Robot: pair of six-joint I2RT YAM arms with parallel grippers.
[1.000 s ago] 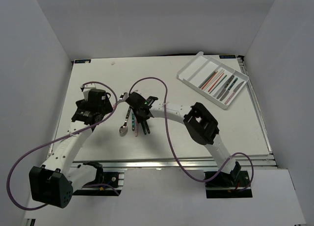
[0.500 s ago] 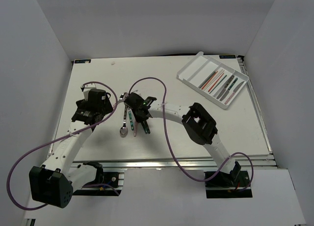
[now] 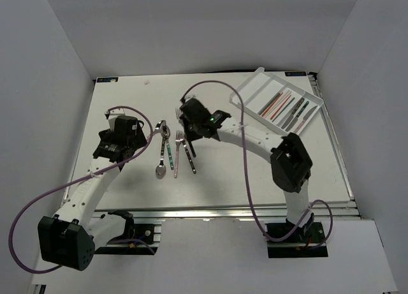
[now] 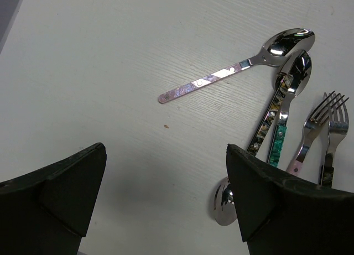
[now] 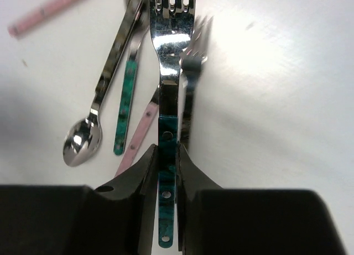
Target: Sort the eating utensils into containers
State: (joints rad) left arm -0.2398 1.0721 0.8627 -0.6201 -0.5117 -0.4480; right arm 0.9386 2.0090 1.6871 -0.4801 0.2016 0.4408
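Observation:
My right gripper (image 5: 167, 155) is shut on the teal handle of a fork (image 5: 168, 45), which hangs tines-forward above the table. In the top view that gripper (image 3: 190, 127) sits just right of the loose pile of eating utensils (image 3: 169, 155). Under the held fork lie a spoon (image 5: 83, 141), a teal handle (image 5: 126, 105), a pink handle (image 5: 138, 133) and another fork (image 5: 191, 83). My left gripper (image 4: 166, 199) is open over bare table, left of a pink-handled spoon (image 4: 232, 69), a teal-handled spoon (image 4: 282, 122) and two forks (image 4: 326, 122). The white tray of containers (image 3: 255, 90) stands at the back right.
The tray's compartments hold chopsticks (image 3: 275, 104) and knives (image 3: 298, 114). A purple cable (image 3: 217, 90) arcs over the table from my right arm. Grey walls close in the table on the left, back and right.
My right gripper closed on the teal fork handle, then rose and moved toward the back right with the fork. The left arm has not moved.

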